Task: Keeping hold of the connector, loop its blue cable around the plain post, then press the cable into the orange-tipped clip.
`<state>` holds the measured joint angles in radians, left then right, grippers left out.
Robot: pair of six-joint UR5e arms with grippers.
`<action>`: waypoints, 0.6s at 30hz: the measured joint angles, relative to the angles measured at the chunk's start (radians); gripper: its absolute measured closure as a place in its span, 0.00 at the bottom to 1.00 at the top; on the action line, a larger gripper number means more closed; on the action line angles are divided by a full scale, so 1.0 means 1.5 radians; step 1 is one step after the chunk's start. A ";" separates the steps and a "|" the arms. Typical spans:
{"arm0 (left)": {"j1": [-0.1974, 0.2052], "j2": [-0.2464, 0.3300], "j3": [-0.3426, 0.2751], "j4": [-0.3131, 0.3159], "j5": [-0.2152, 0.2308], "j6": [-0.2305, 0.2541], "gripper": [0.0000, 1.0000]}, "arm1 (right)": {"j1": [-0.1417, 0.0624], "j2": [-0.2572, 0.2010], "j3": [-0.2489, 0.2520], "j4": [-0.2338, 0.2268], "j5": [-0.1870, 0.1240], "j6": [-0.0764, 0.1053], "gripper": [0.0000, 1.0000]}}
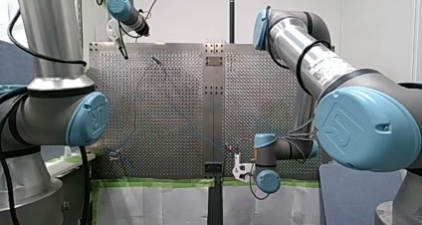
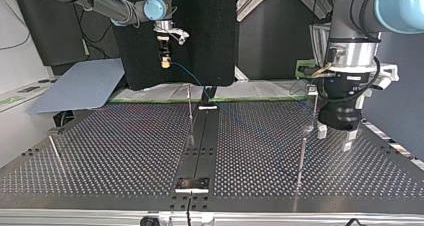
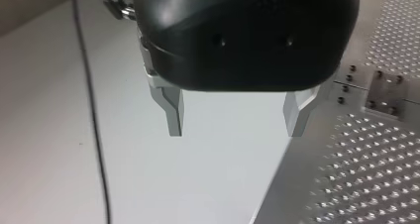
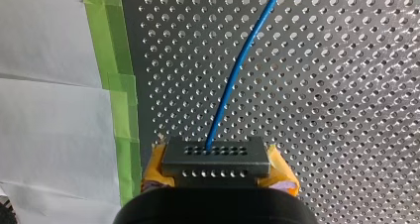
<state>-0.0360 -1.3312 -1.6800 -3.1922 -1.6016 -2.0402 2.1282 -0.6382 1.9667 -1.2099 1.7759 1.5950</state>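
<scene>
My right gripper [image 4: 216,177] is shut on a black connector [image 4: 216,157], which sits between its yellow pads [image 4: 285,174]. A blue cable [image 4: 237,65] leaves the connector and runs ahead over the perforated plate. In the top view that gripper [image 2: 164,62] hangs above the table's far edge, and the cable [image 2: 192,80] slopes down toward the middle rail. My left gripper [image 3: 235,130] is open, with nothing between its metal fingers [image 3: 173,112]. In the top view it [image 2: 336,140] hovers just right of a thin post [image 2: 302,156]. I cannot make out an orange tip.
More thin posts stand at the top view's centre [image 2: 190,106], far right [image 2: 315,108] and near left [image 2: 56,153]. A dark rail [image 2: 200,141] divides the perforated table [image 2: 115,151]. Green tape [image 4: 116,90] and white sheeting [image 4: 44,110] line the edge beside my right gripper.
</scene>
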 joint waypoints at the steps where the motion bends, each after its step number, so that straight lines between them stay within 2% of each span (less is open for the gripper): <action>1: -0.007 -0.006 0.007 -0.007 -0.007 0.007 0.00 | 0.000 0.000 0.000 0.000 0.000 0.000 1.00; 18: -0.126 -0.120 0.126 -0.126 -0.126 0.126 0.00 | 0.000 0.000 -0.004 0.018 0.000 -0.002 1.00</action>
<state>-0.2246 -1.5118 -1.4912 -3.3811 -1.7902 -1.8514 2.1283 -0.6380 1.9611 -1.1827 1.7766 1.5913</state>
